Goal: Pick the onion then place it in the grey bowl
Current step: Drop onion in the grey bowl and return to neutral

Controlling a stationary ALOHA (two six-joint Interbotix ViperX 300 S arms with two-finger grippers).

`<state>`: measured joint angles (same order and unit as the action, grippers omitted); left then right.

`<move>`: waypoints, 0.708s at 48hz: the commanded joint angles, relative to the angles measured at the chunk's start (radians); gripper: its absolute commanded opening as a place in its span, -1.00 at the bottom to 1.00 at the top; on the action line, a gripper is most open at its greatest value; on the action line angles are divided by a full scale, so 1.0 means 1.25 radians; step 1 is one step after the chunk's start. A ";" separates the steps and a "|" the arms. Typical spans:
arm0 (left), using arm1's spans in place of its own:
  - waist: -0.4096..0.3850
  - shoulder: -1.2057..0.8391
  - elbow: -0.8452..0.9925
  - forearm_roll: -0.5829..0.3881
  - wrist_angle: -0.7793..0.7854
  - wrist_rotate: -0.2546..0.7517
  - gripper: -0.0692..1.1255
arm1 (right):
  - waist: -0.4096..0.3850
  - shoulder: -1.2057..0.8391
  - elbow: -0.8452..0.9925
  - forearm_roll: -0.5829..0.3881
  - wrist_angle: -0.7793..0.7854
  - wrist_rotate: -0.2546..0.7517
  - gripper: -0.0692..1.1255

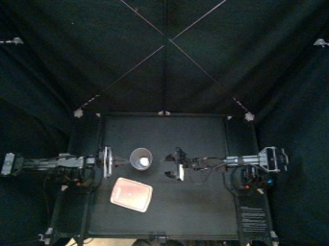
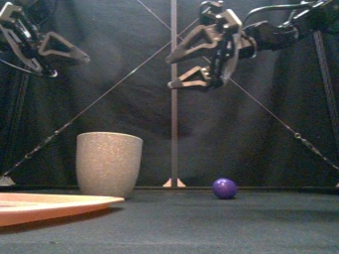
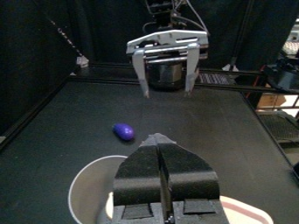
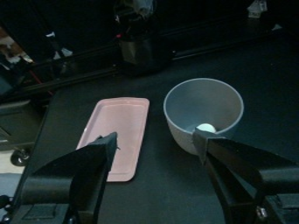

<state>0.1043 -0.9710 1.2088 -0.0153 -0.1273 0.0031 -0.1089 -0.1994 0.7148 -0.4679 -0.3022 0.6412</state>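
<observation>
right wrist view looks at a slant into the grey cup [image 4: 187, 98]: a small pale round thing lies at the bottom, touching the inner wall on the side nearer that camera. i read it as the onion [image 4: 205, 128], though it is too small to be certain. nothing is gripping it.

right gripper [image 4: 158, 140] is spread wide and empty. both jaws are clear of the cup rim and touch nothing. from the front it hangs high in the air, above and to the right of the cup. the left wrist view sees it head-on, with its two fingers parallel and an open gap between them.

left gripper [image 3: 160, 138] has its jaws pressed together with nothing between them. it hovers up at the left, off the table [image 2: 265, 223], with the cup's rim just below it in its own view.

the cup stands upright near the table's middle. a purple ball [image 2: 225, 188] sits on the table to the right of the cup, near it but apart, roughly under the right gripper. can't tell what toy it is.

the pink tray [image 4: 111, 131] lies flat beside the cup, toward the front-left, not touching it. it is bare.
</observation>
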 commanded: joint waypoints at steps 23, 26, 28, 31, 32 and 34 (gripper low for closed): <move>0.012 0.002 -0.007 0.000 -0.010 0.001 -0.82 | 0.001 -0.229 0.168 0.042 -0.102 -0.009 0.79; 0.012 0.001 -0.009 -0.001 -0.010 0.001 -0.82 | 0.001 -0.228 0.167 0.042 -0.101 -0.009 0.79; 0.012 0.001 -0.009 -0.001 -0.010 0.001 -0.82 | -0.002 -0.227 0.166 0.040 -0.102 -0.009 0.79; 0.012 0.001 -0.007 0.000 -0.009 0.001 -0.82 | -0.009 -0.227 0.164 0.044 -0.101 0.000 0.79; 0.012 0.001 -0.007 0.000 -0.009 0.001 -0.82 | -0.011 -0.227 0.164 0.047 -0.102 0.001 0.79; 0.012 0.002 -0.007 0.000 -0.010 0.001 -0.82 | -0.013 -0.227 0.164 0.054 -0.102 0.001 0.79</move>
<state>0.1166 -0.9710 1.2134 -0.0153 -0.1304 0.0031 -0.1166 -0.4679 0.9342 -0.4142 -0.4203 0.6412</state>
